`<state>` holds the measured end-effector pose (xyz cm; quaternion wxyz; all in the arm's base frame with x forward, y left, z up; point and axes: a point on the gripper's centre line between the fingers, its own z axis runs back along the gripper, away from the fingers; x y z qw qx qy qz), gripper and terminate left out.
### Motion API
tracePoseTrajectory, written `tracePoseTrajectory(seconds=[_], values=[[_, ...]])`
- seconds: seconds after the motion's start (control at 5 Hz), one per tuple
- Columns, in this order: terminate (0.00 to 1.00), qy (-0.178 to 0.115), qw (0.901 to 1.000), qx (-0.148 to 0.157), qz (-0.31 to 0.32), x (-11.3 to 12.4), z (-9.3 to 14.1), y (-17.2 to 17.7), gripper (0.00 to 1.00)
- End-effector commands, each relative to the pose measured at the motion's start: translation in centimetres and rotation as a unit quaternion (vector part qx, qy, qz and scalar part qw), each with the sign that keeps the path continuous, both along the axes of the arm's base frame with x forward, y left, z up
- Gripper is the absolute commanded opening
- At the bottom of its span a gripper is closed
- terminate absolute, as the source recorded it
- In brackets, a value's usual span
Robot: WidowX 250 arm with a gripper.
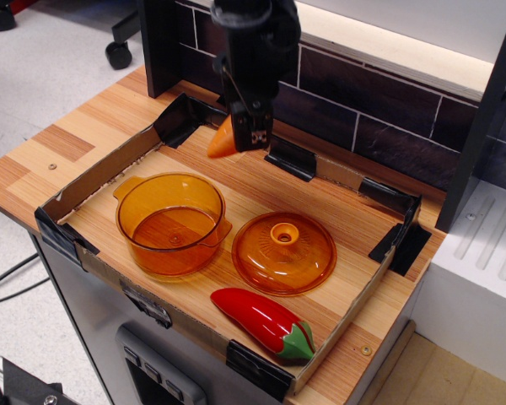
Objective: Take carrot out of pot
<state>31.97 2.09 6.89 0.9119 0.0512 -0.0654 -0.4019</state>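
My black gripper (243,135) hangs above the back middle of the tray, shut on the small orange carrot (222,141), which pokes out to its left, tip pointing down-left. The amber translucent pot (170,222) stands at the tray's front left, upright and with nothing in it. The carrot is held well above and behind the pot, to its right.
The domed amber lid (283,251) lies right of the pot. A glossy red pepper (264,322) with a green stem lies at the tray's front. The cardboard tray wall (101,169) rings the work area. A dark tiled wall (363,101) stands behind.
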Motion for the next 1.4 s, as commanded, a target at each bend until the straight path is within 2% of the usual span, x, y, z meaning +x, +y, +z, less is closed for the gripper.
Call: tracePoseTrajectory(seconds=[0.0,0.4,0.6,0.8,1.2], values=[[0.00,-0.044,0.9981,0.023,-0.036,1.8,-1.8,-0.7,0.00],[0.00,-0.031,0.9971,0.016,-0.067,2.3,-3.5,-2.5,0.00],[0.00,-0.020,0.9980,0.009,-0.059,2.3,-3.7,-3.0,1.00],[0.00,-0.018,0.9983,0.004,-0.056,2.3,-3.5,-3.0,1.00],[0.00,-0.053,0.9984,-0.007,-0.016,2.6,-0.7,-2.2,1.00]])
